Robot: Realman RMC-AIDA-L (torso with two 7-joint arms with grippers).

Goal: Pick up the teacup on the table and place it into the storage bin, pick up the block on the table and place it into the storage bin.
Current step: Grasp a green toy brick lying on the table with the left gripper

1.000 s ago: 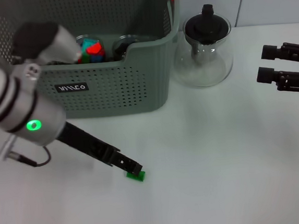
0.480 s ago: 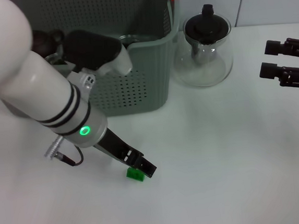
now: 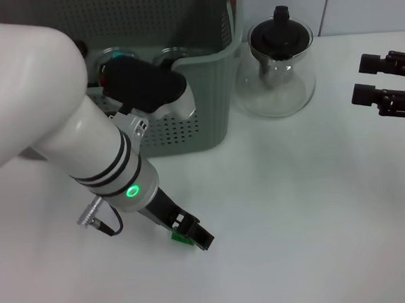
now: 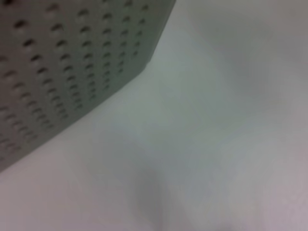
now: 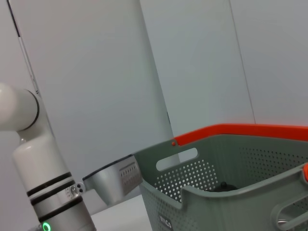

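The small green block (image 3: 177, 236) lies on the white table in front of the storage bin (image 3: 185, 117); only a sliver of it shows beside my left gripper (image 3: 194, 236), which is down at the table right over it. The big white left arm covers much of the bin's front. The grey-green perforated bin also shows in the left wrist view (image 4: 57, 72) and in the right wrist view (image 5: 226, 197). Round glass rims (image 3: 169, 55) show inside the bin; I cannot tell whether one is the teacup. My right gripper (image 3: 363, 78) is open and empty, parked at the far right above the table.
A glass teapot with a black lid (image 3: 280, 59) stands just right of the bin. The bin has an orange handle (image 5: 250, 130). Bare white table lies between the block and the right gripper.
My left arm has swung right and down from the bin side. Its gripper has come down onto the green block and now covers most of it. The right arm has barely moved.
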